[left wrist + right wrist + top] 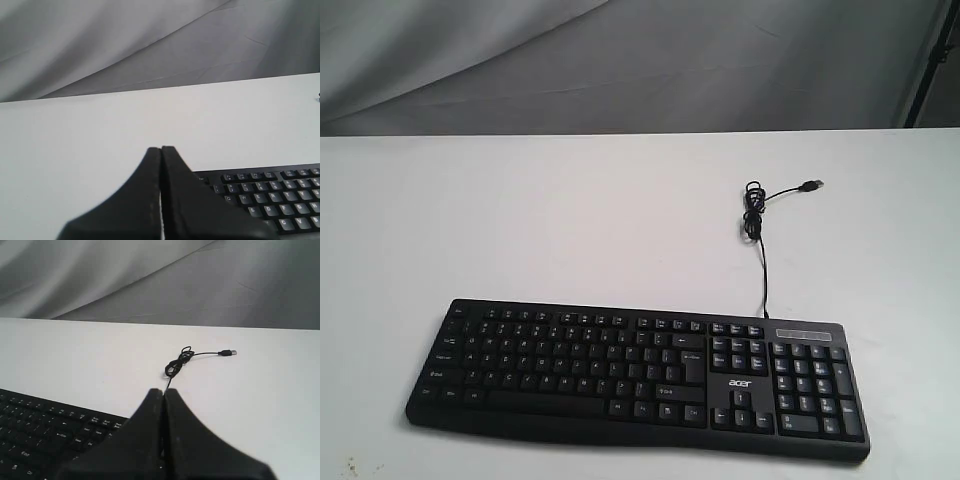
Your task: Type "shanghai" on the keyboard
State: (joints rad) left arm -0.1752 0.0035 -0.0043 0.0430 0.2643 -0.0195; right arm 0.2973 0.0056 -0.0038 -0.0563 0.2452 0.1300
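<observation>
On table (520, 220), keyboard (640, 375) near both closed fingers (180, 200) (190, 440).

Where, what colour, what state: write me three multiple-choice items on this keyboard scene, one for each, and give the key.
1. Where does the USB plug lie?
A) on the keys
B) on the table, beyond the far edge of the keyboard
C) between a hand's fingers

2. What colour is the keyboard's body?
A) black
B) white
C) red

3. How does the left hand stand?
A) wide open
B) shut on the plug
C) shut, with nothing in it

Key:
1 B, since the exterior view shows the plug on bare table past the keyboard's number-pad end.
2 A, since the case and keys are black and only the legends and logo are white.
3 C, since the left wrist view shows its fingers pressed together with nothing between them.
</observation>
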